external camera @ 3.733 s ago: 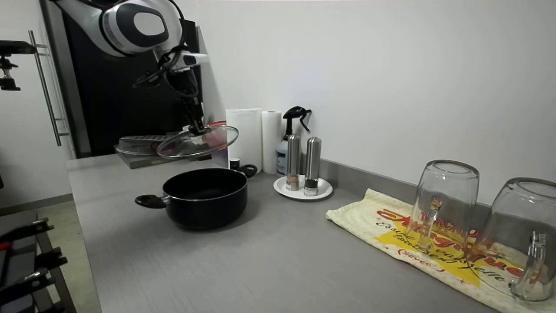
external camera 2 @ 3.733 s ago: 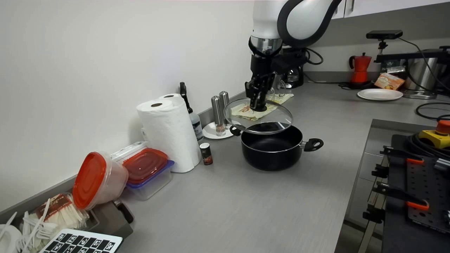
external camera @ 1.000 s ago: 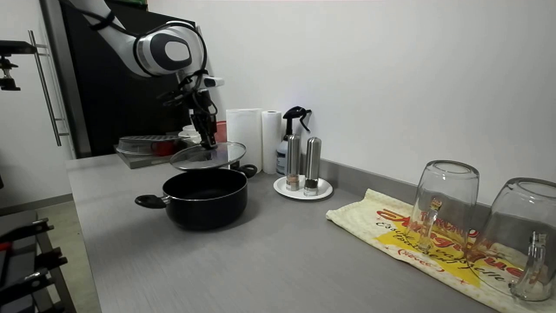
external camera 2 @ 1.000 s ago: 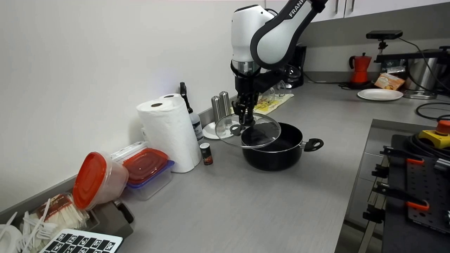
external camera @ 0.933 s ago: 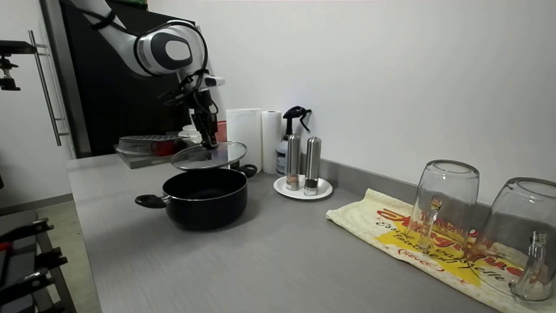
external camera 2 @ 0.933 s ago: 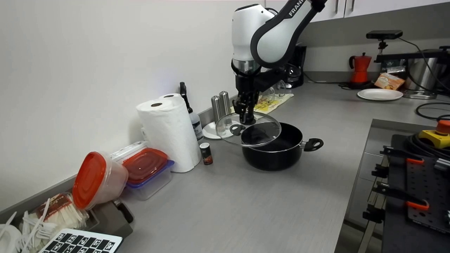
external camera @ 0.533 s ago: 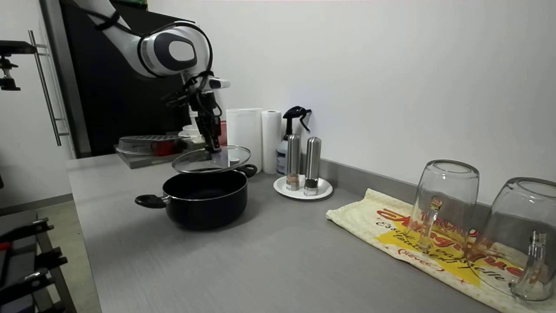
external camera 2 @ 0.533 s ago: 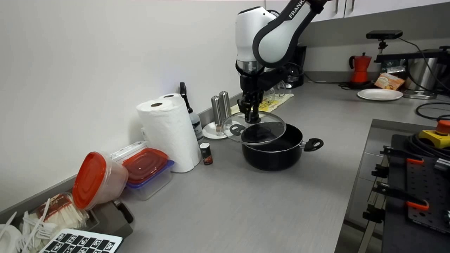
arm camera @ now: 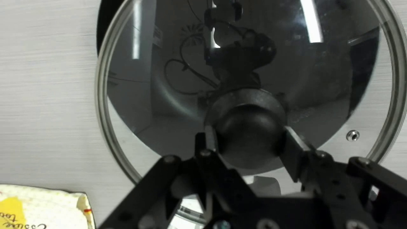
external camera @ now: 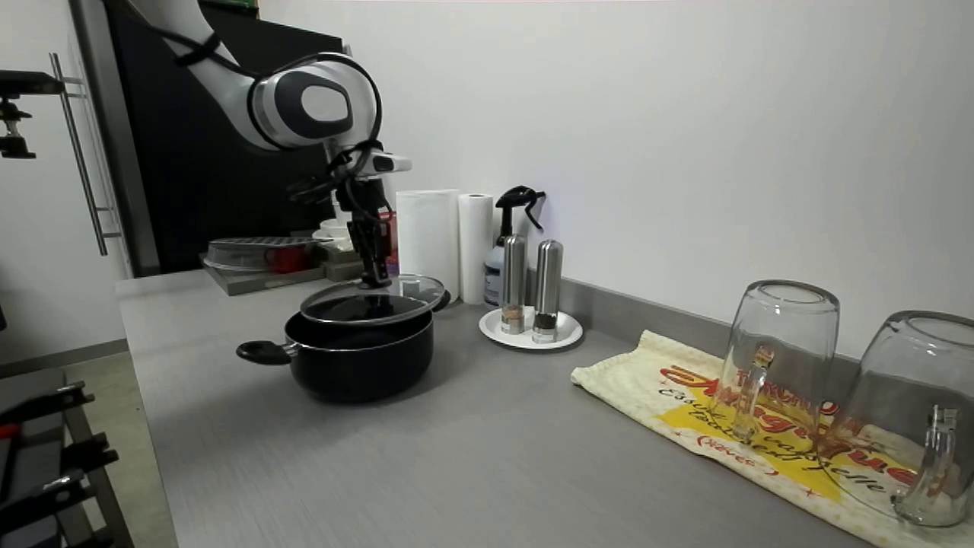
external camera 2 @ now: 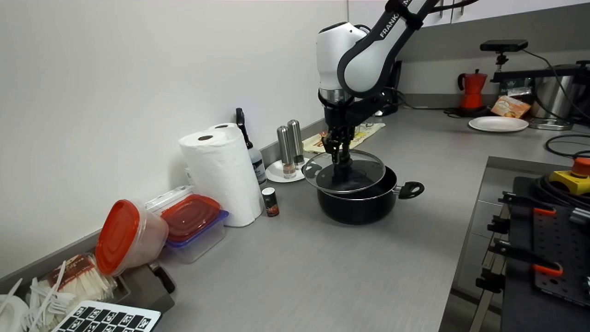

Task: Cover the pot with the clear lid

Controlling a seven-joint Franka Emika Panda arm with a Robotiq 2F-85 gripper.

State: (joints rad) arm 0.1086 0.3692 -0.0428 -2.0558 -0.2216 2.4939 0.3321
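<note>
Clear lid (external camera: 373, 306) was held by its knob (arm camera: 249, 125) in the pincer (arm camera: 251, 140), clamped from both sides; that grip was resolved only in the wrist view, knob too dark to pick out in both exterior views. There, the lid was seen over the pot (external camera: 361, 369), offset toward the wall-side edge of the counter (external camera 2: 322, 276), pot mouth partly uncovered. Rim contact couldn't be told. In the wrist view a strip of counter was seen through the glass, past the pot; metal vent (arm camera: 353, 135) was picked up too. In an exterior view, upturned glass mugs (external camera: 780, 350) were shown on a printed cloth (external camera: 631, 373) by the wall-side edge. In an exterior view, red-lidded tubs (external camera 2: 119, 236) were shown along that same edge.
</note>
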